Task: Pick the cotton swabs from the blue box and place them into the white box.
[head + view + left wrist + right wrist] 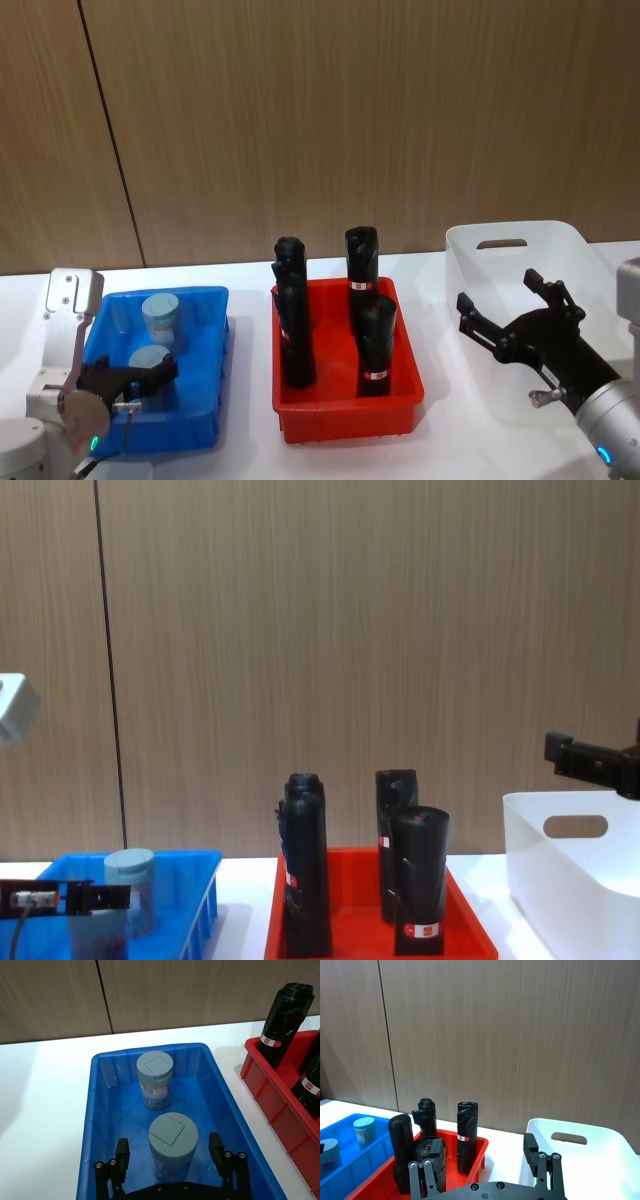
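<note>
**Straddling a jar of cotton swabs point(173, 1142), left hand point(169, 1152) stands open at the blue box point(97, 1110)**

Your left hand is at the near end of the blue box. Its fingers point(122, 1154) are spread wide on either side of the nearer jar of cotton swabs. A gap shows between each finger and the jar's clear wall, so the hand is released and grips nothing. That jar stands upright on the box floor with its grey-blue lid on top. A second jar point(160, 313) stands upright behind it, nearer the far wall of the same box and apart from the first.

Your right hand point(500, 290) hangs over the white box point(560, 232) at the right end of the worktop point(250, 425), with its fingers spread and nothing between them.

Between the two boxes sits a red tray point(345, 420). It holds four black rolls point(292, 335) standing on end, with red-and-white labels low on their sides.
</note>
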{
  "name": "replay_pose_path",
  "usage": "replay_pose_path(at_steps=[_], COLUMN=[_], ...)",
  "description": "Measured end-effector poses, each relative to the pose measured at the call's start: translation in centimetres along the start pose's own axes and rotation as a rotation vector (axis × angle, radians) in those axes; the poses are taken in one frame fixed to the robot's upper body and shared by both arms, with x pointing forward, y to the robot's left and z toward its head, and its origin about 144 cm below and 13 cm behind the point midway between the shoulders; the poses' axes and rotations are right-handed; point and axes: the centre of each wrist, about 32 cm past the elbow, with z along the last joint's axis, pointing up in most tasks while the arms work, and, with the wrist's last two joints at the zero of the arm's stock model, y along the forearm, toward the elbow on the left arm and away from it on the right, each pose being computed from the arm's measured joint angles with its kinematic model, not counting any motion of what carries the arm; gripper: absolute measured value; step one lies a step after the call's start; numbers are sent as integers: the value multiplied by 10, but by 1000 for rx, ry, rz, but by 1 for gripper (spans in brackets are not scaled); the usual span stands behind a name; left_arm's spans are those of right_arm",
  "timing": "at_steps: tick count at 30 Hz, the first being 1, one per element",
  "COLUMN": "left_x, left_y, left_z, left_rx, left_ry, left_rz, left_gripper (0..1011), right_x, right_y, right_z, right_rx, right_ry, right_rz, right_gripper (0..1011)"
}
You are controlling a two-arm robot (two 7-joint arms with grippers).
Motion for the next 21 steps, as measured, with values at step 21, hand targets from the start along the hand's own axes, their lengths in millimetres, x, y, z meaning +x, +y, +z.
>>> replay_pose_path(at_steps=[21], left_x=[12], left_y=[-19], left_z=[0], left_rx=[44], left_ry=[-16], left_rz=[-65], left_gripper=[1004], right_x=[0], right_y=[0], right_z=[0], right_rx=[0], right_ry=[0], right_rz=[0], right_gripper=[1002])
